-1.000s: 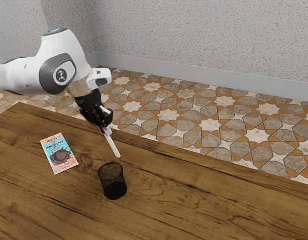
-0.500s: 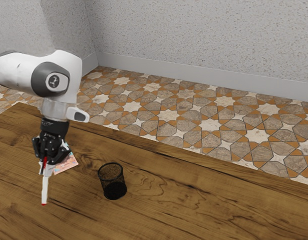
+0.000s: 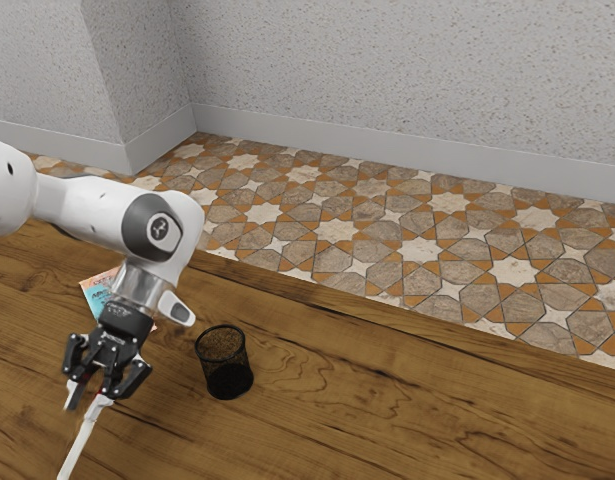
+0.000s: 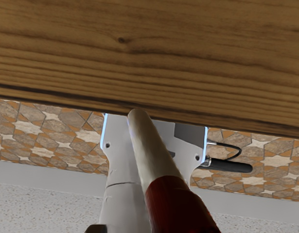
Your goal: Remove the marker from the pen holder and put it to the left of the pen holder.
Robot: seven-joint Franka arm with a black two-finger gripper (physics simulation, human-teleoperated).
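In the exterior view my gripper is over the table's near left part, its two fingers spread apart. The white marker slants down from beside one fingertip toward the view's lower edge; whether it touches the table I cannot tell. The black mesh pen holder stands upright, apart from the gripper on the exterior view's right. In the wrist view the marker looms large under the hand, its red part nearest the camera.
A chocolate bar packet lies partly hidden behind the hand. The wooden table extends past the pen holder toward the exterior view's right. In the wrist view the arm's pale base stands beyond the table edge.
My hand first swung from above the pen holder to the exterior view's left, then tilted and came nearer the camera. The fingers have spread, and the marker now slants. The pen holder stayed put.
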